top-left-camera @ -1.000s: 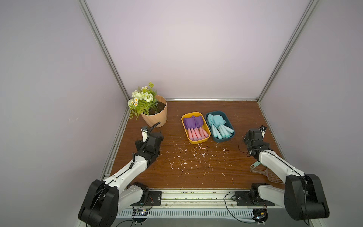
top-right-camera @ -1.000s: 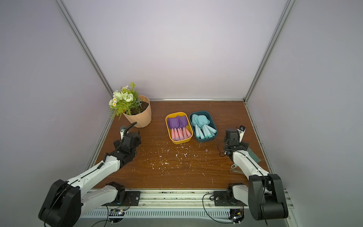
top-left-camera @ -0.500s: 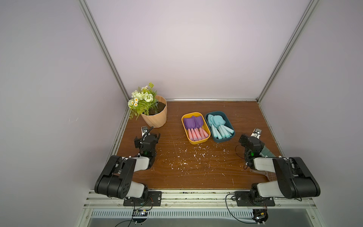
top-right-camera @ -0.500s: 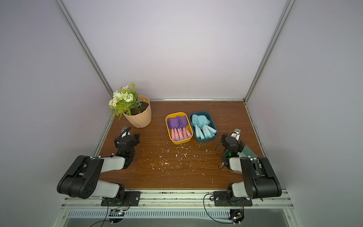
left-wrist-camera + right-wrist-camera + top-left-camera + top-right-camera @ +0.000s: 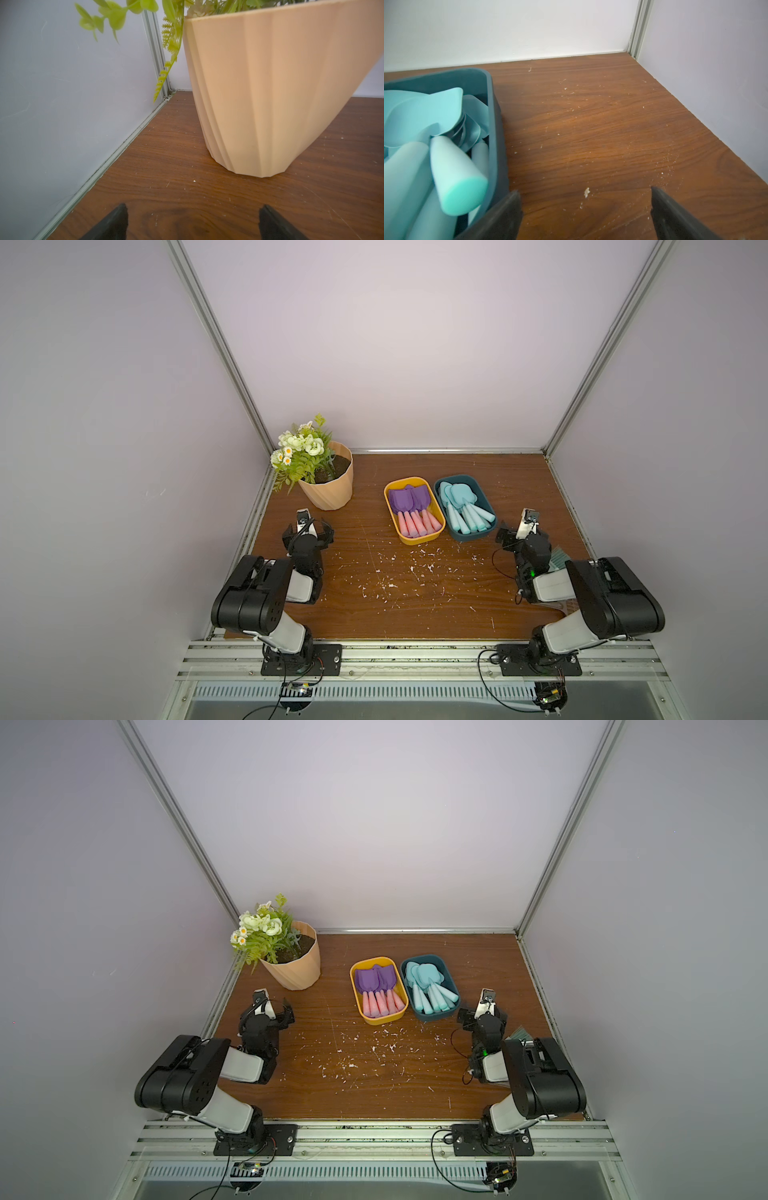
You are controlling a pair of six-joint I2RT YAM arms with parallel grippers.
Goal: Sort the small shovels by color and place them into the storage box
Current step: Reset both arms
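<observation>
The yellow box (image 5: 419, 540) sits on the brown tabletop (image 5: 415, 614), nearer the back wall than the front rail (image 5: 415, 649). The purple shovels (image 5: 409, 499) lie inside it in a row, with their pink handles pointing toward the rail. Just beside the yellow box, on the right arm's side, the teal box (image 5: 473, 536) holds the aqua shovels (image 5: 461, 499). One handle end rises above the teal box's near rim. The gap between the two boxes is narrow, and whether they touch cannot be told.

Well apart from the yellow box on the left arm's side, a flower pot (image 5: 330, 489) stands near the back corner, its leaves hanging toward the side wall.

The left claw (image 5: 307, 531) sits low in front of the pot, farther from the yellow box than the pot is. Its jaws are spread wide and hold nothing, with bare wood between the tips and the wall's edge strip close alongside. The right claw (image 5: 520, 533) sits past the teal box from the yellow box, also spread wide and empty. One fingertip (image 5: 508, 207) is just beside the teal box's corner, and bare wood runs from there to the side wall.

In front of the yellow box, a broad stretch between the arms is strewn with white flecks (image 5: 415, 568).
</observation>
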